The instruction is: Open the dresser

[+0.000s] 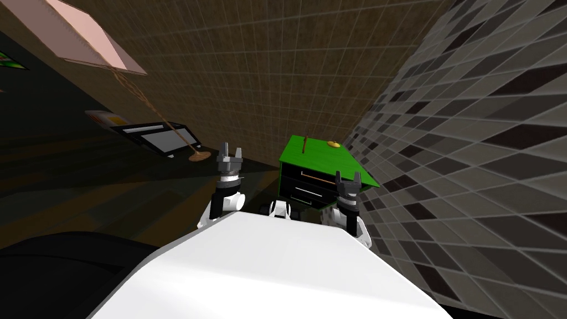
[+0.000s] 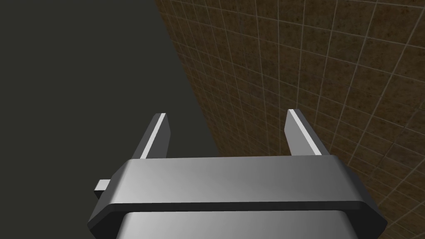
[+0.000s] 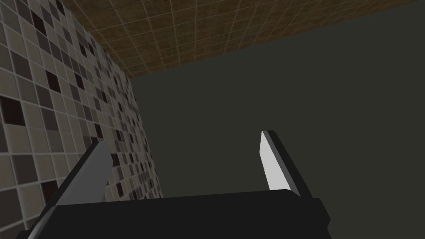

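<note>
The dresser (image 1: 324, 158) has a green top and a dark front with three drawers (image 1: 310, 185), each with a thin light handle. It stands in the room's corner, ahead of me and slightly right, with a small yellow thing (image 1: 333, 144) and a thin stick on its top. All three drawers look closed. My right gripper (image 1: 347, 180) is raised just in front of the dresser's right end, fingers open and empty. My left gripper (image 1: 231, 151) is raised to the dresser's left, open and empty; in the left wrist view its fingers (image 2: 159, 132) stand apart.
A floor lamp with a pink shade (image 1: 88, 39) and round base (image 1: 198, 156) stands at the left. A dark flat unit with white panels (image 1: 158, 137) lies behind it. A brown tiled wall is ahead, a grey chequered wall (image 1: 470, 138) at the right.
</note>
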Robot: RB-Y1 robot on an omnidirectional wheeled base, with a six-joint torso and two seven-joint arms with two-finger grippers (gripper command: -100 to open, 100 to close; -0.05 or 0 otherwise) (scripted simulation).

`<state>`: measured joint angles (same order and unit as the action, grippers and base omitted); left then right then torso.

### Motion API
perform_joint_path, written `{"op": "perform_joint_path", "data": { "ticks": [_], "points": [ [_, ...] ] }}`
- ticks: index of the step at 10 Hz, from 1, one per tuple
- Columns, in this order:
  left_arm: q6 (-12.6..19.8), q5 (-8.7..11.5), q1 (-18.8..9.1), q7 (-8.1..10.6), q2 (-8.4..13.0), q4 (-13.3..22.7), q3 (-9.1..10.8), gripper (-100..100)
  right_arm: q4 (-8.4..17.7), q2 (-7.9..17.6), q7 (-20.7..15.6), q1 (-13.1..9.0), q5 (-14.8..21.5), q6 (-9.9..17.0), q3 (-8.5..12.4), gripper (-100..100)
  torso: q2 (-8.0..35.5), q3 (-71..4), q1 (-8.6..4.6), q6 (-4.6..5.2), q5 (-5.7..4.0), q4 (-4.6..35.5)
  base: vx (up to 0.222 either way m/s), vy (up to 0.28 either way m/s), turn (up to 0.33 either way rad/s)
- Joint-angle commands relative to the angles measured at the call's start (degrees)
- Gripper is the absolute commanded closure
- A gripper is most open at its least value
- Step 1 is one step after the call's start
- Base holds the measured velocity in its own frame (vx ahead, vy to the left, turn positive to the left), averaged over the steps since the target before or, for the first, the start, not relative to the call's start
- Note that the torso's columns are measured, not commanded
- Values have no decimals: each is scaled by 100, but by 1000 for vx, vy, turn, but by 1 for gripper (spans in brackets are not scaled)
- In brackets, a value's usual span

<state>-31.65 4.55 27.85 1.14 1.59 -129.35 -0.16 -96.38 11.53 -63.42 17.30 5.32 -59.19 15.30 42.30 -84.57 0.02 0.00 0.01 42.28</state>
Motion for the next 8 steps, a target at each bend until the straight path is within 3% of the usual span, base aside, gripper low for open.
{"op": "perform_joint_path", "data": {
  "ticks": [1, 3, 4, 6, 7, 8],
  "points": [
    [0, 0, 0, 0, 0, 0, 0, 0, 298, 12, -448, -44, 31, -183, 157, -100, 0, 1, 5, -1, 0, 0, 41, 64, 40],
    [0, 0, 0, 0, 0, 0, 0, 0, 298, 12, -666, -44, 31, -183, 157, -100, 1, 1, -10, 0, -3, 0, 17, 19, -4],
    [0, 0, 0, 0, 0, 0, 0, 0, 581, 22, -892, -81, 61, -373, 313, -100, 6, 4, -16, 0, -5, 2, 29, 38, 66],
    [0, 0, 0, 0, 0, 0, 0, 0, 598, 22, -1201, -81, 61, -373, 313, -100, -6, -3, 8, -1, 2, -1, 31, 44, 21],
    [0, 0, 0, 0, 0, 0, 0, 0, 878, 30, -1367, -112, 93, -558, 470, -100, -1, 0, -1, 0, 0, 0, 38, 51, 71],
    [0, 0, 0, 0, 0, 0, 0, 0, 899, 30, -1529, -112, 93, -558, 470, -100, -4, -1, 2, -1, -1, -1, 39, 54, 44]
  ]
}}
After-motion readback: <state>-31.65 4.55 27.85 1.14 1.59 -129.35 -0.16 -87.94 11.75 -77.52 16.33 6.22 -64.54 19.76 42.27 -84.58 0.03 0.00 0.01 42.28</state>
